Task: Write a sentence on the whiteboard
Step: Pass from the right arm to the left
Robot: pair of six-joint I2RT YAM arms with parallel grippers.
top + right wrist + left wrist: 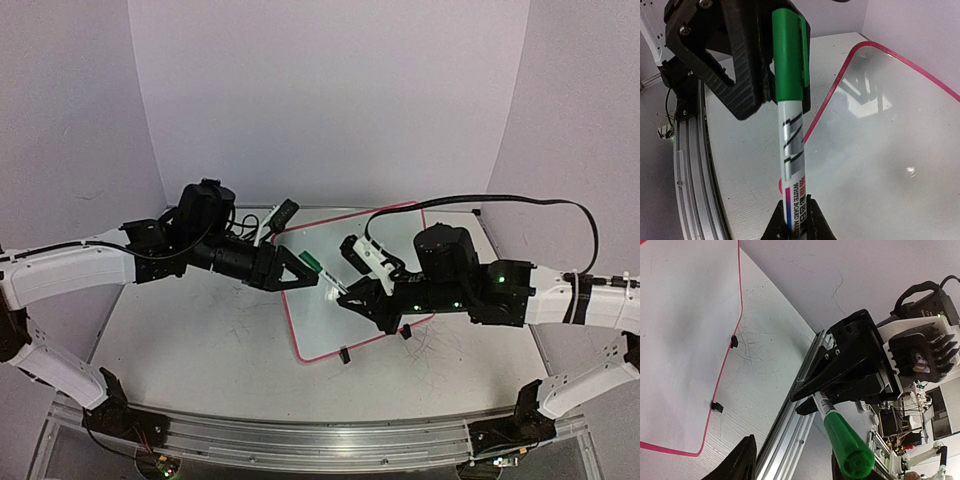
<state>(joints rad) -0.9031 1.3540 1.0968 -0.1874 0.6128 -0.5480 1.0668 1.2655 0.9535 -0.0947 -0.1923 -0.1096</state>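
Right claw [795, 224]: clenched on the lower barrel of the whiteboard marker [790, 150], holding it above the board. Left claw [302, 268]: fingers flank the green cap [788, 55]; they stand part open and do not grip it. Surface [200, 330]: carries the whiteboard [325, 325], which lies between the two arms, beneath both claws. Board face: blank in every view; no stroke of the sentence is present. Cap: seated on the marker. Status, as judged: early stage. Remaining: remove cap, bring tip to board, write the full sentence.
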